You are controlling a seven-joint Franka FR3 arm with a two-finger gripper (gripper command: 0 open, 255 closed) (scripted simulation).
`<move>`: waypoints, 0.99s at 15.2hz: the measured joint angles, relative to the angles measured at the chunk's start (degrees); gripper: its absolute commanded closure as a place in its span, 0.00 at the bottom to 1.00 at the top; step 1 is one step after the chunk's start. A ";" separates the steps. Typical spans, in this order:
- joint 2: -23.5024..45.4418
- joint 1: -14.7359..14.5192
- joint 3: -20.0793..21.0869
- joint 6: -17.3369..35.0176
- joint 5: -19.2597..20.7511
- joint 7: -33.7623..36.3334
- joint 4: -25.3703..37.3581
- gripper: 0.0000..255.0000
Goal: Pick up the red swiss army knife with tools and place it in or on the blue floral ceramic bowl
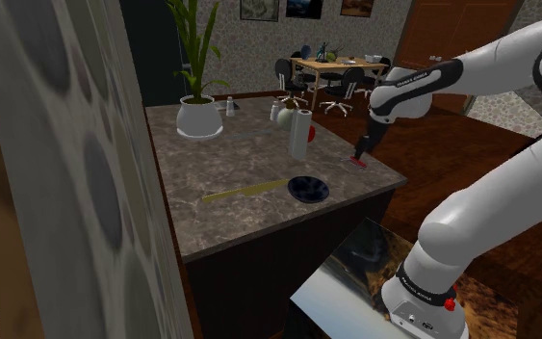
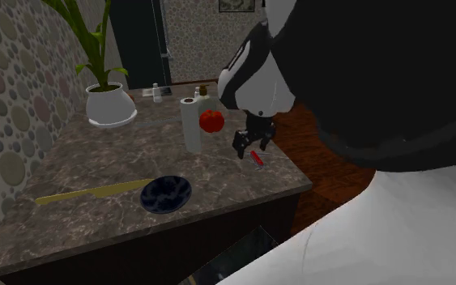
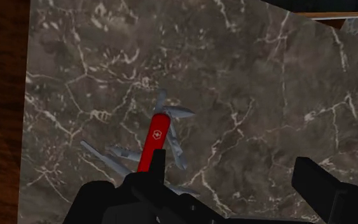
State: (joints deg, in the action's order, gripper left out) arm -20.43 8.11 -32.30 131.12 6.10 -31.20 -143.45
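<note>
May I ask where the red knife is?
In the shoulder view the knife lies on the counter near its right edge, beneath the hand, right of the paper roll.

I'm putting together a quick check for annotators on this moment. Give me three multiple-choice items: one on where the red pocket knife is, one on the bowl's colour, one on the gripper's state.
1. Where is the red knife? A inside the bowl; B flat on the marbled counter, below the gripper; C lifted in the air.
2. What colour is the bowl? A white; B dark blue; C yellow.
3. How do the gripper's fingers stand? A shut on the knife; B shut on nothing; C open.

Key: 1 B, the wrist view shows it lying on the counter with its tools fanned out. 2 B, both exterior views show a dark blue bowl. 3 C, the fingers stand apart in the wrist view.
</note>
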 measured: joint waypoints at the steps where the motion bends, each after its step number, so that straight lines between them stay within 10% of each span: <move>1: 1.27 0.00 -1.27 1.12 -0.58 -1.49 0.21 0.00; 15: 13.99 -3.19 -7.49 10.94 -10.54 -11.68 1.65 0.00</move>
State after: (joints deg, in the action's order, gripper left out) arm -6.44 4.92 -39.80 142.06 -4.44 -42.88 -141.80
